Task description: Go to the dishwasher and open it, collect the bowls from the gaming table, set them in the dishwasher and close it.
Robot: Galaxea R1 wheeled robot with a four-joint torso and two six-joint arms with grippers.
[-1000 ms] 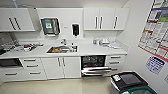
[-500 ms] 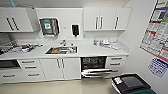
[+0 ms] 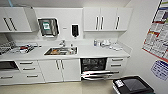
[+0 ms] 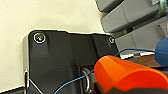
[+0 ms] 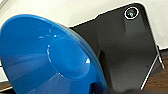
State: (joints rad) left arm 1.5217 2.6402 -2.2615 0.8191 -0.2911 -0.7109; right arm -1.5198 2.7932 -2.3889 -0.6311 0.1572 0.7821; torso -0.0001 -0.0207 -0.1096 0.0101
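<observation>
The dishwasher (image 3: 93,64) sits under the white counter, right of the sink, straight ahead of me. Its steel door (image 3: 97,75) hangs down and the dark interior shows. An orange bowl (image 4: 125,72) sits close in the left wrist view, rim up off the floor, with my left gripper (image 4: 110,88) shut on it. The edge of a blue bowl (image 4: 162,51) shows beside it. The same blue bowl (image 5: 50,57) looms in the right wrist view, and my right gripper (image 5: 96,87) is shut on its rim. The gaming table is out of view.
A black bin (image 3: 132,86) stands on the floor at the right, near the dishwasher door. A sink (image 3: 61,51) is set in the counter (image 3: 100,53). White cabinets (image 3: 117,65) flank the dishwasher. A wall with posters (image 3: 157,37) closes the right side.
The whole head view has drawn slightly nearer to the counter, so the camera has moved. The dishwasher door stays down.
</observation>
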